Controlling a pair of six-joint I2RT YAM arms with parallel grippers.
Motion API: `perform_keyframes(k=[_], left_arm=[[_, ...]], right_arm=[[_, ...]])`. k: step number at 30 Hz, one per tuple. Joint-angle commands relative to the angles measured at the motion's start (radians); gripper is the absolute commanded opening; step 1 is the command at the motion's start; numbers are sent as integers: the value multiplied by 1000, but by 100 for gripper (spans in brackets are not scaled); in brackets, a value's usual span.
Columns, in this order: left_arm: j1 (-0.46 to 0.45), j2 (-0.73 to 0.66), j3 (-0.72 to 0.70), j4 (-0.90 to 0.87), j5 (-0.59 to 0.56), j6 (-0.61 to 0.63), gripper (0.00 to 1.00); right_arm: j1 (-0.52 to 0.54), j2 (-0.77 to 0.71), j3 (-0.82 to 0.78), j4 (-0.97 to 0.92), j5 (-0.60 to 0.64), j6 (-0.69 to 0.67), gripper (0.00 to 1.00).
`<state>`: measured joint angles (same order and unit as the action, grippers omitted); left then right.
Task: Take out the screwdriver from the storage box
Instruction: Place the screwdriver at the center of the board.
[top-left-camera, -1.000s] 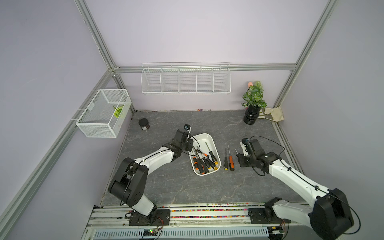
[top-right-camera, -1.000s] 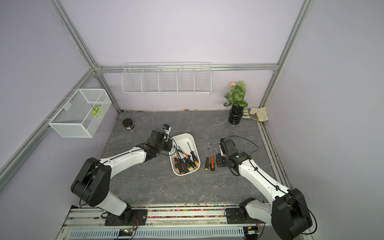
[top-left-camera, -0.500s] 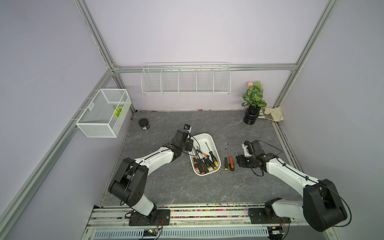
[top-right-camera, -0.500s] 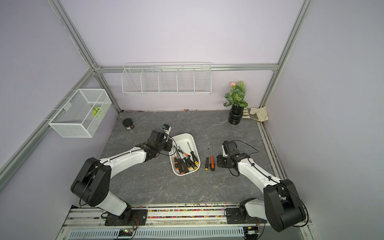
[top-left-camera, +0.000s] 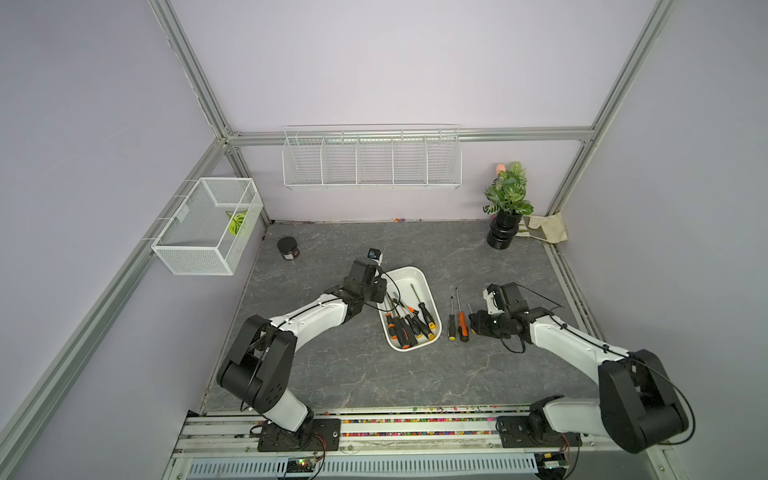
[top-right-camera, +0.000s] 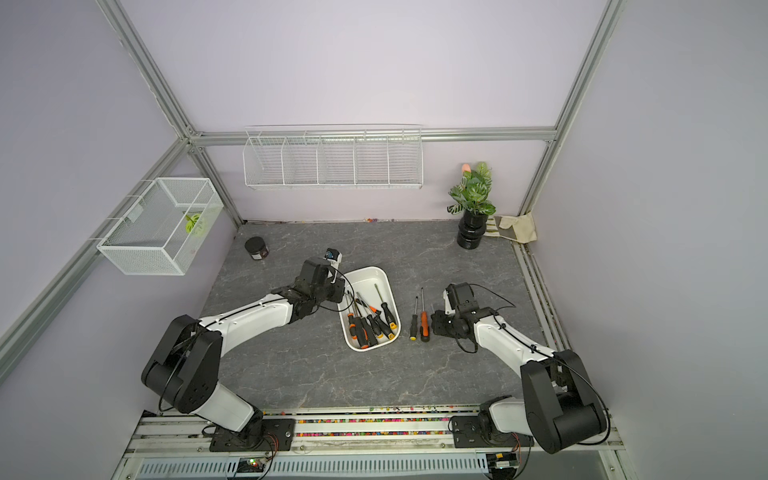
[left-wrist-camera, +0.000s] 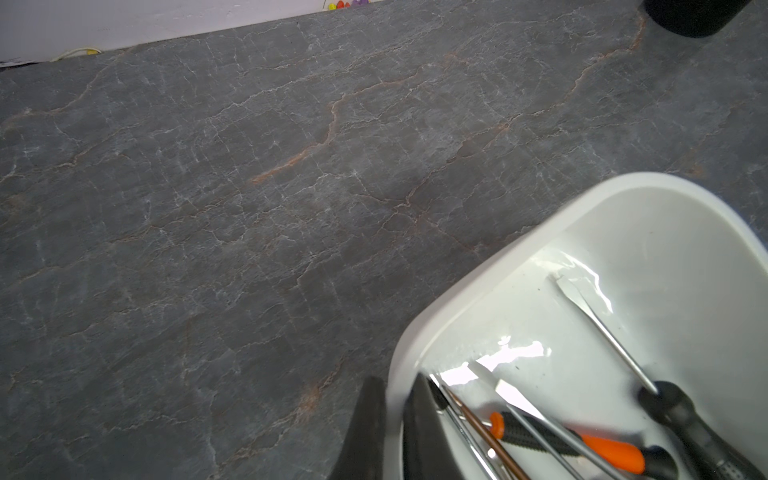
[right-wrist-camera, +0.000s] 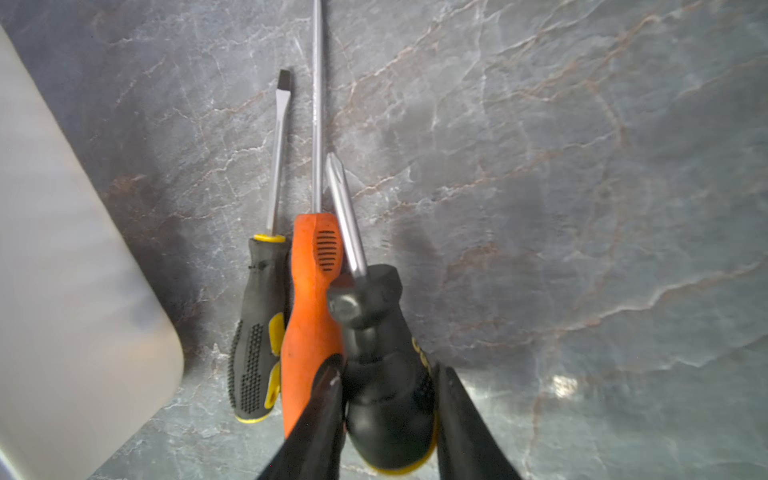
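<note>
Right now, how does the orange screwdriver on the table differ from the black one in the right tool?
Handle: orange on the orange screwdriver, black with yellow trim on the black screwdriver.
Shaft: long on the orange one, short on the black one.
The orange one lies free on the table; the right tool grips the black one.
Both point about the same way.

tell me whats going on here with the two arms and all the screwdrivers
The left fingers are clamped on the wall of the white storage box, one inside and one outside, apparently steadying it. The right fingers grip a black-handled screwdriver by its handle, low beside a yellow-and-black screwdriver and an orange screwdriver that lie on the table next to the box. Several more screwdrivers sit in the box.
</note>
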<state>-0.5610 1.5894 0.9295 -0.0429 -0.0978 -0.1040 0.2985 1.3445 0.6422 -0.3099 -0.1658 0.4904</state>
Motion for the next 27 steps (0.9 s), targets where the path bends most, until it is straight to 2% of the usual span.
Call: perform_keyframes(k=[1, 14, 16, 22, 27], left_arm=[[2, 9, 15, 13, -1, 13, 0], [1, 14, 9, 25, 6, 1, 0], [0, 14, 5, 30, 9, 0, 0], [0, 17, -1, 35, 10, -2, 0], [1, 19, -3, 38, 12, -5, 0]], right_arm=[[-9, 18, -20, 38, -28, 24, 0], [-16, 47, -30, 59, -28, 37, 0], [-18, 50, -31, 60, -28, 41, 5], [-21, 47, -39, 62, -21, 46, 28], [-21, 38, -43, 61, -19, 48, 35]])
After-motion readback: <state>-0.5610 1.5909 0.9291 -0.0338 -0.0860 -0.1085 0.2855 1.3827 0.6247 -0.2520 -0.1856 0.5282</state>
